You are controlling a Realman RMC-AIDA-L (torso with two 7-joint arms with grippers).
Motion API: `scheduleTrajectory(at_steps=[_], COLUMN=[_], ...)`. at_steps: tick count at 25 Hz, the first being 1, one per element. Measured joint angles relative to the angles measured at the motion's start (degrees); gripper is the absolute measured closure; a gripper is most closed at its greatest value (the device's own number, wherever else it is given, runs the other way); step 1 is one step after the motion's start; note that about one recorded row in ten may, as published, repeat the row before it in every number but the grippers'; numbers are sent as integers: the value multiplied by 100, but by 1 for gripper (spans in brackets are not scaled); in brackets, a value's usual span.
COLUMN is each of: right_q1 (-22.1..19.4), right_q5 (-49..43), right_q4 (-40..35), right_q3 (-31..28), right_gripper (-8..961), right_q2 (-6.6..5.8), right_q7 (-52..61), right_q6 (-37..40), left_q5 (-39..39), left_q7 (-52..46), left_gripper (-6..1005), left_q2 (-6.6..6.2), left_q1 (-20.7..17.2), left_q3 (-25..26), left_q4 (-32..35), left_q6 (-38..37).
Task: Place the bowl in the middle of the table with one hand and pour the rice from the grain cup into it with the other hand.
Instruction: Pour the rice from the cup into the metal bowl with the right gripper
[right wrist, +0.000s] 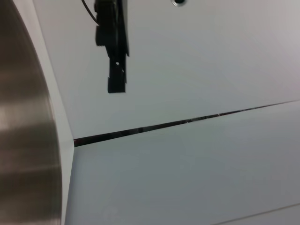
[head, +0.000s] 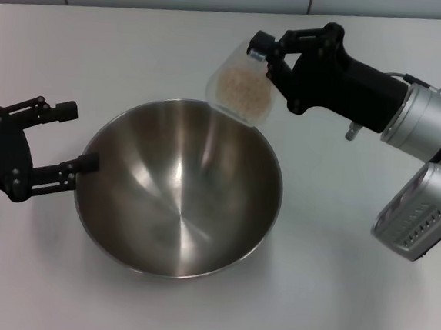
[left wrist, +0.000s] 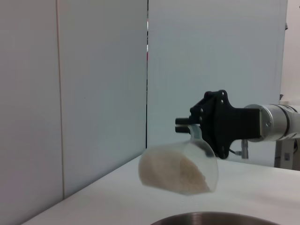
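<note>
The bowl (head: 179, 192) stands on the white table (head: 325, 298) near its middle, and its inside shows bare metal. My left gripper (head: 84, 136) is open at the bowl's left rim, with its nearer finger (head: 77, 166) against the rim. My right gripper (head: 267, 57) is shut on the grain cup (head: 241, 86). It holds the cup tilted over the bowl's far rim, mouth pointing toward me and down. The rice (head: 243, 86) stays heaped inside the cup. The left wrist view shows the cup (left wrist: 180, 168), the rice (left wrist: 171, 173), the right gripper (left wrist: 187, 126) and the bowl's rim (left wrist: 211, 218).
The right arm's silver wrist (head: 430, 152) hangs over the table's right side. A wall of pale panels (left wrist: 93, 93) rises behind the table's far edge. In the right wrist view the bowl's side (right wrist: 23, 140) and a black finger (right wrist: 115, 70) show.
</note>
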State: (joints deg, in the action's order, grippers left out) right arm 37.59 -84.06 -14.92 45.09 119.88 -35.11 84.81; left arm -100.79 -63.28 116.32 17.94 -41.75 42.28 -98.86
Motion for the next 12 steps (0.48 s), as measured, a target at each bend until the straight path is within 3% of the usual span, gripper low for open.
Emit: scheduleTrajectory(at_steps=[12], right_q1=[56], right_q5=[30], right_q4=[259], right_q3=[200], right_gripper=[936], right_q2=[0], right_q7=[-1220], right_q6=[155], left_q5=[8], left_q7=[0], left_gripper=[199], left_q2=[-8], left_q1=[26], left_q3=[0], left_q4=[0], left_q6=[-2])
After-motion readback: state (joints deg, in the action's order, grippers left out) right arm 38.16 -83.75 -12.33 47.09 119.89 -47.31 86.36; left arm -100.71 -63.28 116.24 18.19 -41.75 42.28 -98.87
